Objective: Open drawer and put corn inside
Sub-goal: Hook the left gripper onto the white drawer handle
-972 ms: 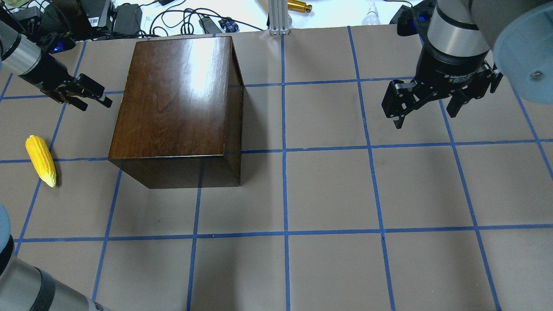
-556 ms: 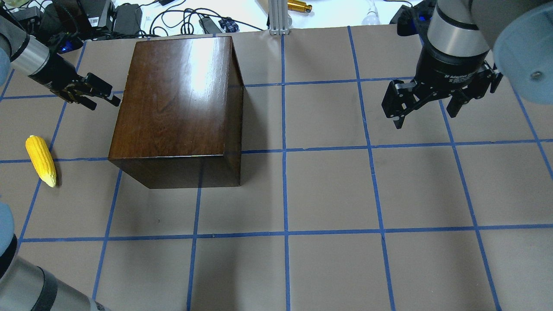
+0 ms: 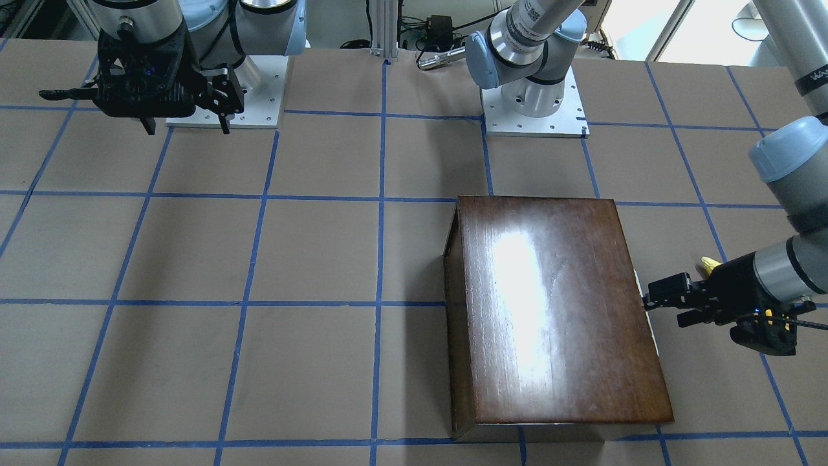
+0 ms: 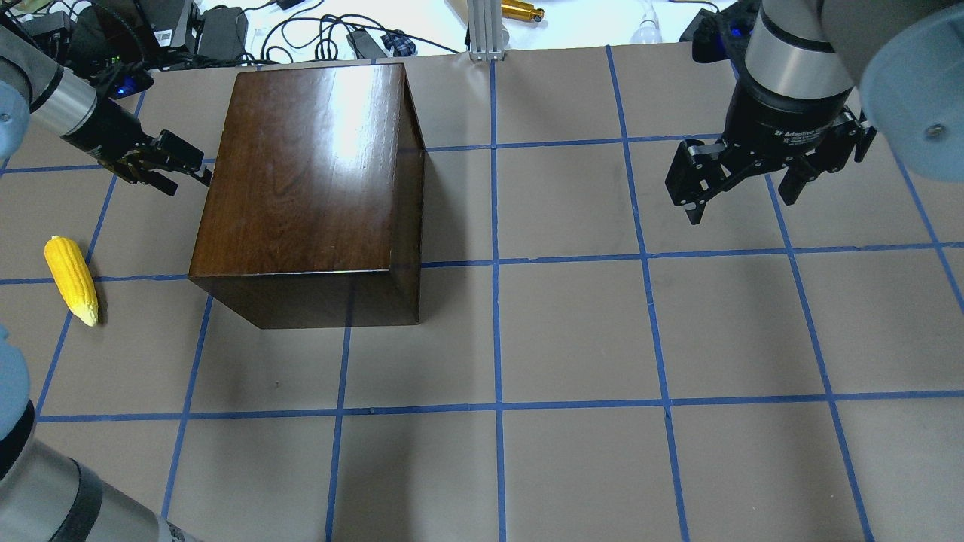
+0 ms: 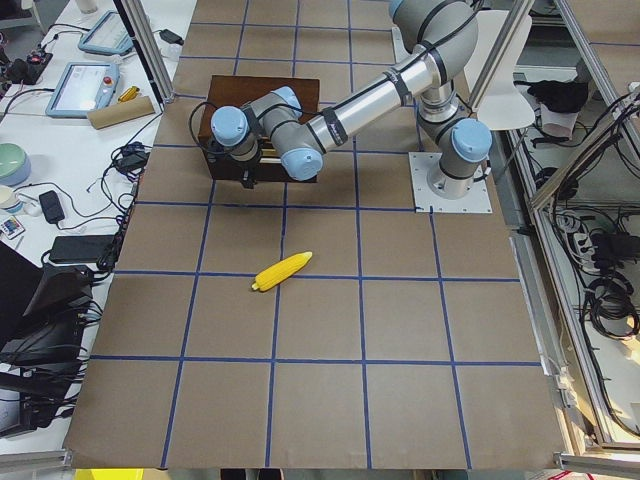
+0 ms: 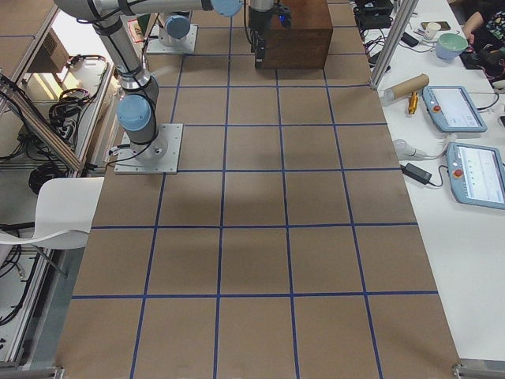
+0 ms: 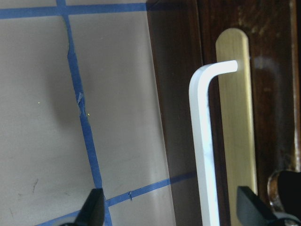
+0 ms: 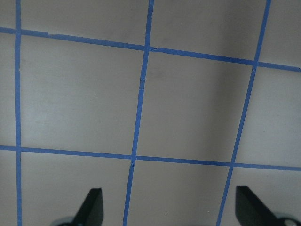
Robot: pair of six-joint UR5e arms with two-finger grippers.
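The dark-brown wooden box (image 4: 309,165) stands on the table left of centre, right of centre in the front view (image 3: 556,310). Its drawer is shut; the drawer front (image 7: 181,94) with the metal pull (image 7: 204,141) faces my left gripper. My left gripper (image 4: 184,169) is open and level with the pull, its fingertips (image 7: 94,209) on either side of it without touching. It also shows in the front view (image 3: 647,301). The yellow corn (image 4: 71,280) lies on the table left of the box, in front of it in the left view (image 5: 281,271). My right gripper (image 4: 742,207) is open and empty, far right.
Cables and power bricks (image 4: 218,30) lie past the table's far edge, with an aluminium post (image 4: 486,30). Tablets (image 6: 454,106) and a cardboard tube (image 6: 406,85) sit on the side bench. Blue tape lines grid the brown table (image 4: 572,339).
My left gripper has moved right, up to the box's drawer side. The corn, the box and my right arm have not moved.
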